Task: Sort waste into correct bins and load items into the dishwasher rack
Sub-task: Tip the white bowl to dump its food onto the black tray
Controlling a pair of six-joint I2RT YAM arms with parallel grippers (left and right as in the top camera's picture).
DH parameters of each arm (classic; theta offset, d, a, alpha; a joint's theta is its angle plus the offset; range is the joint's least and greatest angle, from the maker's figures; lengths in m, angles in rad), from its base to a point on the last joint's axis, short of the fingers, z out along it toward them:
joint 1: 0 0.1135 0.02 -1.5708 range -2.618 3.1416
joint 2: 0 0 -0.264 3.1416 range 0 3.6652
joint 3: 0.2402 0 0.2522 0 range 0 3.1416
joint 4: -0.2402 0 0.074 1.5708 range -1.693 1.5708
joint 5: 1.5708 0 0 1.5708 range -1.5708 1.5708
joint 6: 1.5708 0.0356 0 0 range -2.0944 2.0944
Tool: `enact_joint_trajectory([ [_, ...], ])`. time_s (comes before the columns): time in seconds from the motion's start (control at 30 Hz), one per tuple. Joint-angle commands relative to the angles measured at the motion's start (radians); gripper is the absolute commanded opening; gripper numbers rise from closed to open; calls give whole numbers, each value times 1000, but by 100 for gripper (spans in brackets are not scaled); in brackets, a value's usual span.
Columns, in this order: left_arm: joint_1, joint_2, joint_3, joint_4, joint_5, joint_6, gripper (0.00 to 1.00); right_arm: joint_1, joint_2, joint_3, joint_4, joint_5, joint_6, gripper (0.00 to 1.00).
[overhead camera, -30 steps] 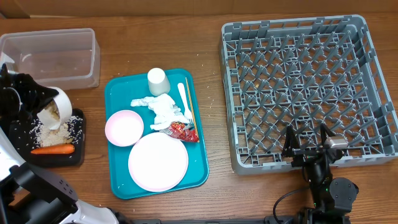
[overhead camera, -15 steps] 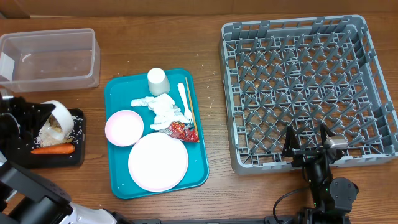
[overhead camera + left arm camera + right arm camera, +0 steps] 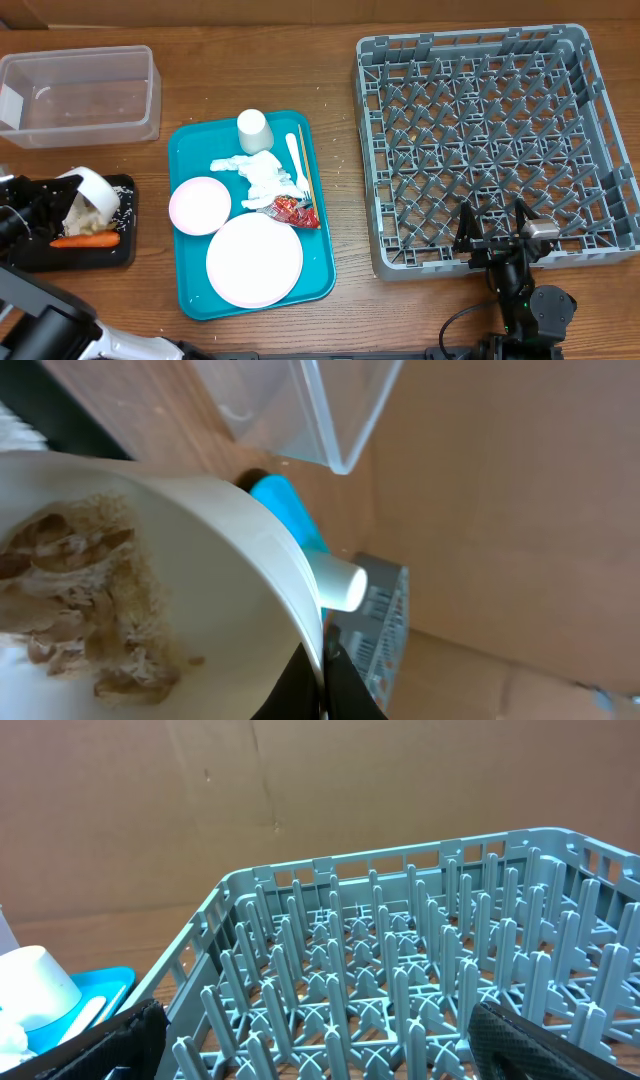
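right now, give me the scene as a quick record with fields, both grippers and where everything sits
left gripper: shut on white bowl, tilted over black tray
bowl contents: beige scraps
black tray: carrot, grains
right gripper: open, empty, at rack's near edge
rack: holds no dishes
clear tub: behind black tray, apart from it
teal tray: plate, small pink bowl, cup, tissue, wrapper, fork, chopstick
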Motion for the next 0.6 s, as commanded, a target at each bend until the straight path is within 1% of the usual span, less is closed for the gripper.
enact_joint_trajectory([
  [0.0, 6, 42, -4, -3, 127, 60, 4, -6, 0, -10, 7, 10, -3, 100],
  [0.17, 8, 54, -5, -7, 118, 61, 4, -6, 0, -10, 7, 10, -3, 100],
  [0.4, 31, 54, -5, -5, 206, 75, 4, -6, 0, -10, 7, 10, -3, 100],
  [0.57, 41, 55, -6, -36, 206, 75, 4, -6, 0, -10, 7, 10, -3, 100],
])
